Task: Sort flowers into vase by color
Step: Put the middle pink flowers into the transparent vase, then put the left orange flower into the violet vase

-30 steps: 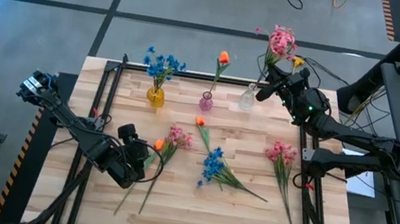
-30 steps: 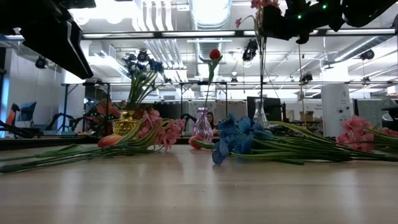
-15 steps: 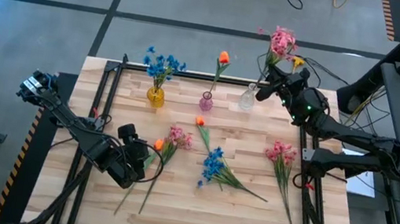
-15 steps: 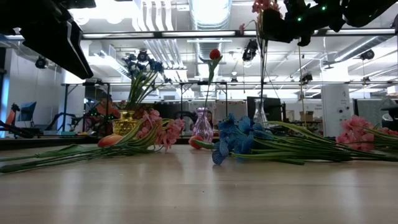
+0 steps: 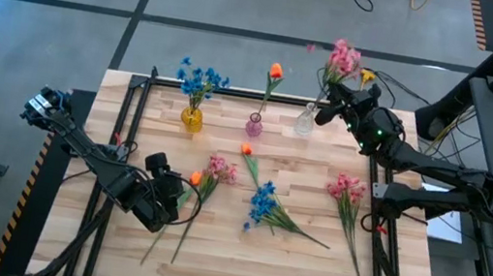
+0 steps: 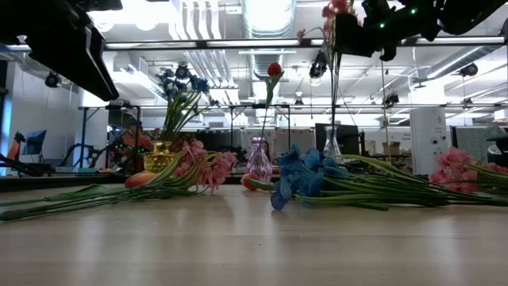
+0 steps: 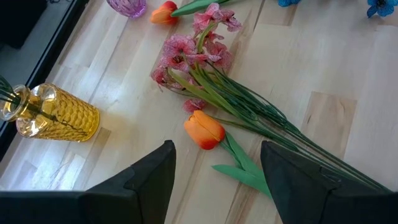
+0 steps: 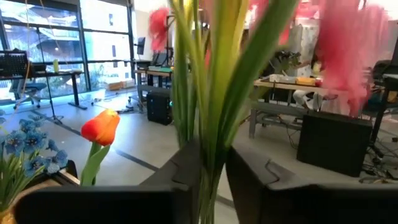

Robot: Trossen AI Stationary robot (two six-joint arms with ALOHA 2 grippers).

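One pink spray point(image 5: 343, 57) stood with its stem in the clear vase point(image 5: 305, 120), the right gripper point(image 5: 329, 99) above that vase, jaws narrowly parted around the stem. Well apart from the vase, the left gripper point(image 5: 173, 199) hovered over the tabletop point(image 5: 210, 250), jaws wide, empty.

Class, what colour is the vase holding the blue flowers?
Yellow vase, best in the left wrist view.

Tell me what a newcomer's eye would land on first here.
The right tool holds a pink spray upright over the clear vase at the table's far edge, stems between its fingers. Beside that vase stand a purple vase with an orange bud and a yellow vase of blue blooms. The left tool hovers open over loose flowers at the near left.
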